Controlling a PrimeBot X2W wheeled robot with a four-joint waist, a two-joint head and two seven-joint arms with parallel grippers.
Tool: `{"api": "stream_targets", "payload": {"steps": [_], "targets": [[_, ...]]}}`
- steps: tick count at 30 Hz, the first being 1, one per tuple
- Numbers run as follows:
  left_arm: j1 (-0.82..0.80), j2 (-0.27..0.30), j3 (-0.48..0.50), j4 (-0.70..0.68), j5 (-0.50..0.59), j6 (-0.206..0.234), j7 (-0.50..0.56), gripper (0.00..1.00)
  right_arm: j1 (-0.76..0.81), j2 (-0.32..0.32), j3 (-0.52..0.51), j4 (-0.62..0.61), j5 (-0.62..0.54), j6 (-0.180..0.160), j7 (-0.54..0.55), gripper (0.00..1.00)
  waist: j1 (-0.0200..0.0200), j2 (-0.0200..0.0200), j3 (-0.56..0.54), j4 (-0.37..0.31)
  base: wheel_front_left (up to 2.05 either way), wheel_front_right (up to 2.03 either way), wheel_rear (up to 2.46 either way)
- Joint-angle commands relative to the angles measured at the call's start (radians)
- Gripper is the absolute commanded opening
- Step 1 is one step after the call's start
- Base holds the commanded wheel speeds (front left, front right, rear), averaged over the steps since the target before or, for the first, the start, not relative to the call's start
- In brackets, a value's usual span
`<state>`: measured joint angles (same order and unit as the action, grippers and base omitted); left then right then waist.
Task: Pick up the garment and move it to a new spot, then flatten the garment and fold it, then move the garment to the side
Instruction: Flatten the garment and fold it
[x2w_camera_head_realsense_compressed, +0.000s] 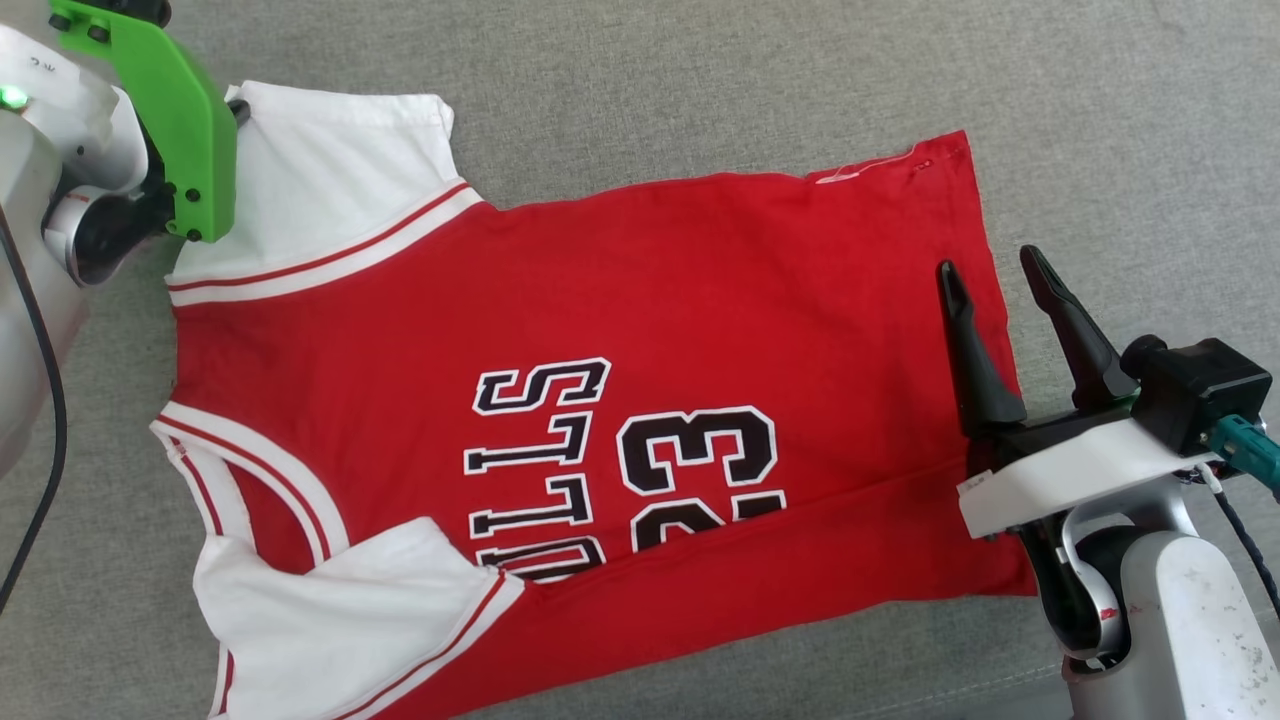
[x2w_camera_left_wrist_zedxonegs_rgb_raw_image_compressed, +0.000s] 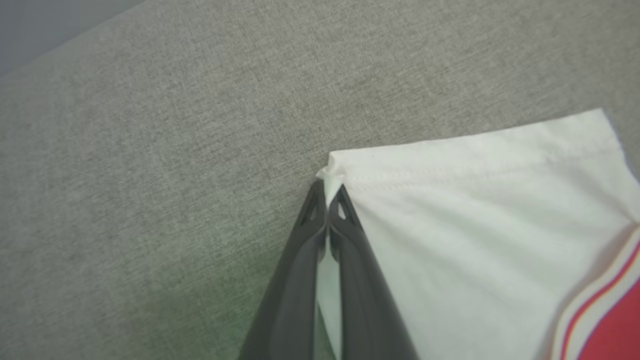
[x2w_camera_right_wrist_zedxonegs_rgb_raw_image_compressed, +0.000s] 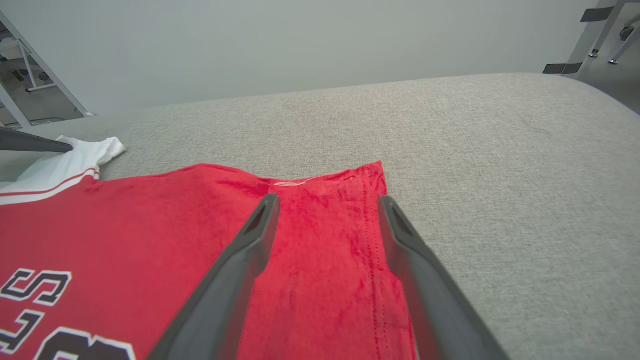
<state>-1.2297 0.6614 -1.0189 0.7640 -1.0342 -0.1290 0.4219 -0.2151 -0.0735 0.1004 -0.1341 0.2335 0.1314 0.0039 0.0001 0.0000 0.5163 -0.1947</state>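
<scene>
The garment (x2w_camera_head_realsense_compressed: 600, 320) is a red jersey with white sleeves and black lettering, lying spread on a grey fabric surface. Its near side and near sleeve (x2w_camera_head_realsense_compressed: 350, 600) are folded over the front, covering part of the lettering. My left gripper (x2w_camera_head_realsense_compressed: 238, 108) is at the far sleeve's corner. In the left wrist view it (x2w_camera_left_wrist_zedxonegs_rgb_raw_image_compressed: 327, 192) is shut on the white sleeve's hem corner (x2w_camera_left_wrist_zedxonegs_rgb_raw_image_compressed: 475, 210). My right gripper (x2w_camera_head_realsense_compressed: 988, 260) hovers open over the hem end of the jersey. In the right wrist view its fingers (x2w_camera_right_wrist_zedxonegs_rgb_raw_image_compressed: 328, 199) straddle the red hem (x2w_camera_right_wrist_zedxonegs_rgb_raw_image_compressed: 350, 260), with nothing between them.
Grey fabric surface (x2w_camera_head_realsense_compressed: 700, 80) extends beyond the jersey on all sides; its far edge (x2w_camera_right_wrist_zedxonegs_rgb_raw_image_compressed: 450, 80) shows in the right wrist view. Metal furniture legs (x2w_camera_right_wrist_zedxonegs_rgb_raw_image_compressed: 600, 30) stand beyond it. A black cable (x2w_camera_head_realsense_compressed: 45, 450) hangs by my left arm.
</scene>
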Motion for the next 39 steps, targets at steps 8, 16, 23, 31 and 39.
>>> {"api": "stream_targets", "payload": {"steps": [8,16,23,31,39], "targets": [[0.051,-0.022,-0.002,0.009,-0.069,-0.002,-0.11,0.0,0.002,-0.041,-0.019,0.008,0.005,-0.001,0.06,1.0,-0.0001,0.0,-0.09,0.035,0.0,0.0,0.0],[0.096,-0.022,0.014,-0.072,-0.143,-0.002,-0.128,0.0,-0.043,-0.152,-0.053,0.023,0.038,-0.001,0.307,1.0,-0.0001,0.0,-0.143,0.093,0.0,0.0,0.0],[0.137,0.005,0.022,-0.233,-0.163,0.023,-0.133,0.0,-0.169,-0.214,-0.081,0.084,0.089,-0.001,0.598,1.0,-0.0001,0.0,-0.141,0.153,0.0,0.0,0.0],[0.184,0.078,0.035,-0.572,-0.147,0.127,-0.151,0.0,-0.372,-0.272,-0.082,0.253,0.096,-0.001,0.822,1.0,-0.0001,0.0,-0.083,0.228,0.0,0.0,0.0],[0.205,0.115,0.039,-0.736,-0.125,0.187,-0.163,0.0,-0.446,-0.29,-0.042,0.379,0.066,-0.001,0.855,1.0,-0.0001,0.0,-0.05,0.261,0.0,0.0,0.0]]}}
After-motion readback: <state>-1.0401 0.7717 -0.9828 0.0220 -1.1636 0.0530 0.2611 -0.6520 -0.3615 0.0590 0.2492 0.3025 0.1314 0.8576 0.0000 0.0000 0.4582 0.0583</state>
